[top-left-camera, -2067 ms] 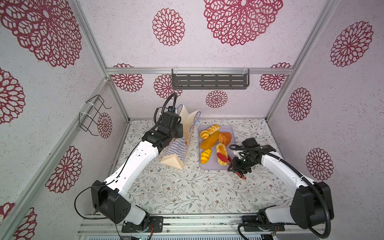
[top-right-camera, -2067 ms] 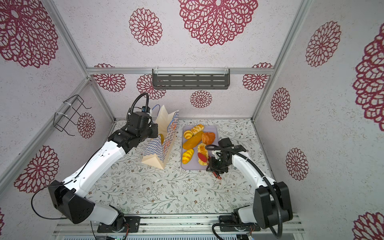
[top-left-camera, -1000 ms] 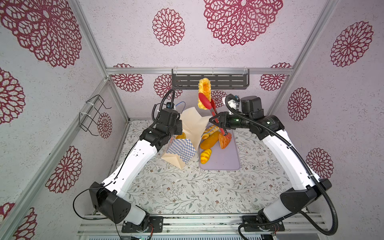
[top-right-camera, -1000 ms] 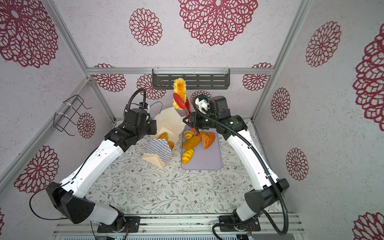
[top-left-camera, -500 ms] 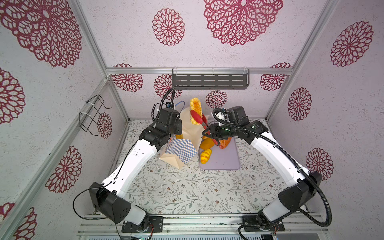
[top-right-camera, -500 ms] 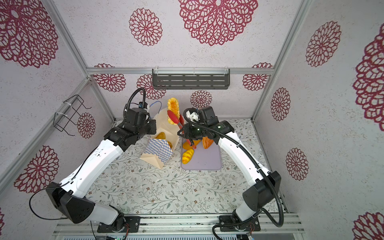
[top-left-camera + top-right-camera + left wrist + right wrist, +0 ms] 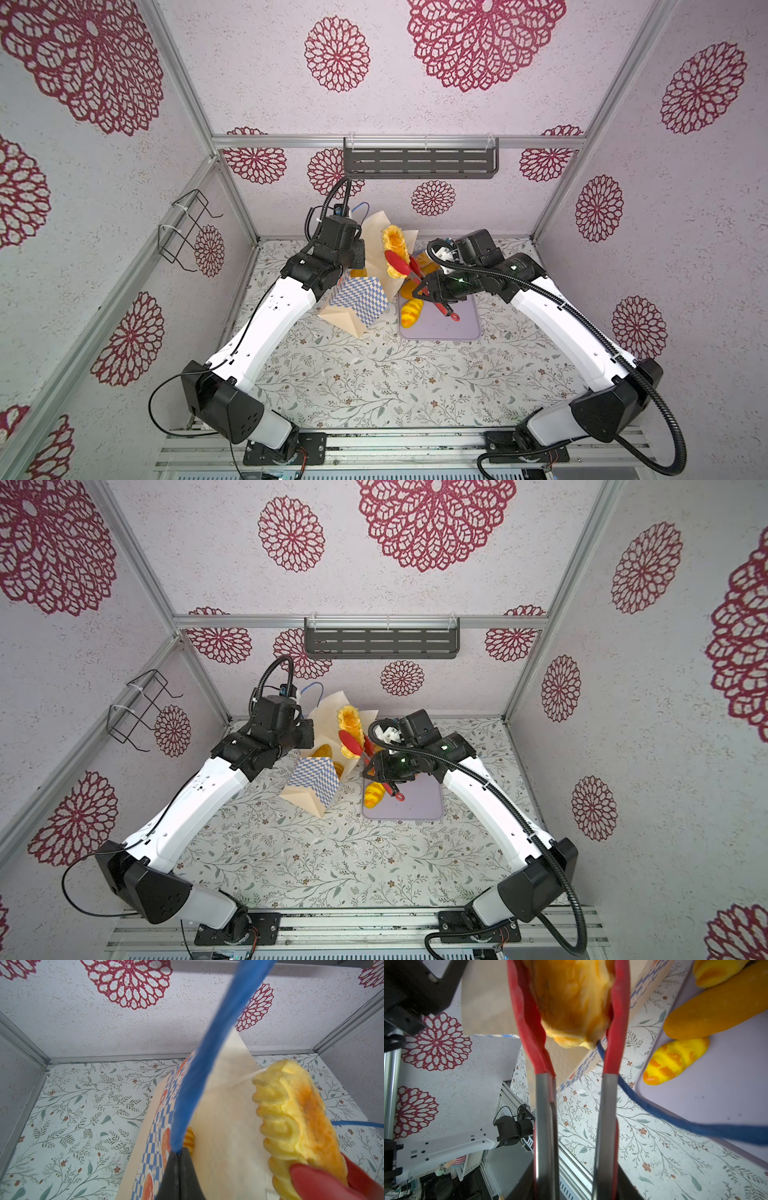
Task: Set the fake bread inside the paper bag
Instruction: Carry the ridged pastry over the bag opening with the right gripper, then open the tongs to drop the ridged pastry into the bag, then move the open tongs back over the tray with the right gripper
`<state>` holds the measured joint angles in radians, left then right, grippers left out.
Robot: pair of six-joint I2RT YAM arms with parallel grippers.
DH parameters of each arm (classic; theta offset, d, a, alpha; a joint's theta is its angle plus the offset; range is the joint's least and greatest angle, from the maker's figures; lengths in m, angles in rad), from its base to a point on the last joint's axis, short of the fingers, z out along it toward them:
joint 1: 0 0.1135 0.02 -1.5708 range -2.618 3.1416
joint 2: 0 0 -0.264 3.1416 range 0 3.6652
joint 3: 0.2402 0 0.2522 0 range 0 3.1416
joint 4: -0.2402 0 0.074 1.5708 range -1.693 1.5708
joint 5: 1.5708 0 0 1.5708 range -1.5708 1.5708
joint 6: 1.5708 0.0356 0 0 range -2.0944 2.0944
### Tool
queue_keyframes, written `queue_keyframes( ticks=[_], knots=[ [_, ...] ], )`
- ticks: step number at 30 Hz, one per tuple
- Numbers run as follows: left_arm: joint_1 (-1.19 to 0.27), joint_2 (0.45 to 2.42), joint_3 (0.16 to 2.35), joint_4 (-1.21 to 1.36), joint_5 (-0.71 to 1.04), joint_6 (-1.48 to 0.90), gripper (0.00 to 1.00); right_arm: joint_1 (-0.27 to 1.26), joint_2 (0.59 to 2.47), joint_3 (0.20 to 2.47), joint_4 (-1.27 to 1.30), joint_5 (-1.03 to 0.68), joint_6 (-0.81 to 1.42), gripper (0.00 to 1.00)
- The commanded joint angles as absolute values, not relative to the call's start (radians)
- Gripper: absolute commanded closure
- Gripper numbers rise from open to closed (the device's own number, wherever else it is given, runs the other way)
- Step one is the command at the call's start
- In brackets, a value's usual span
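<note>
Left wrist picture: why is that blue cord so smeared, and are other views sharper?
Left wrist view: the blue cord passes close to the lens, likely out of focus; the braided bread beside it is crisper. Right wrist view: the red tongs and the bread they pinch look soft. Both top views: evenly lit, the paper bag sharp.

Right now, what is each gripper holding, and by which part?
The left gripper pinches the blue cord handle of the paper bag. The right gripper grips tongs by their metal arms; the red tips clamp a braided pastry toward one end.
</note>
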<state>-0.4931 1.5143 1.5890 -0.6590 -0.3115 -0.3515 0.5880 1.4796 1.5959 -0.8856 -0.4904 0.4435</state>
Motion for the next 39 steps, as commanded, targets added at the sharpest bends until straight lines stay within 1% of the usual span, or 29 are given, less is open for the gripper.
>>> queue_keyframes(
  ticks=[1,9,13,17,25,31,34,39],
  knots=[
    [-0.497,1.517,1.618,-0.633,-0.31,-0.343,1.0,0.594,1.477,1.614,-0.907,-0.484,0.387,0.58],
    [-0.503,1.509,1.609,-0.63,-0.301,-0.339,1.0,0.601,1.515,1.624,-0.89,-0.479,0.391,0.5],
    [-0.509,1.507,1.608,-0.626,-0.29,-0.334,1.0,0.601,1.523,1.632,-0.874,-0.473,0.402,0.43],
    [-0.513,1.509,1.608,-0.625,-0.291,-0.334,1.0,0.601,1.529,1.656,-0.858,-0.462,0.407,0.39],
    [-0.514,1.508,1.602,-0.627,-0.299,-0.333,1.0,0.598,1.535,1.707,-0.87,-0.429,0.4,0.39],
    [-0.514,1.513,1.596,-0.629,-0.304,-0.339,1.0,0.577,1.483,1.75,-0.867,-0.367,0.396,0.39],
    [-0.513,1.512,1.591,-0.629,-0.309,-0.342,1.0,0.541,1.435,1.762,-0.86,-0.341,0.404,0.39],
    [-0.513,1.512,1.593,-0.63,-0.309,-0.341,1.0,0.413,1.347,1.743,-0.867,-0.338,0.414,0.41]
  ],
)
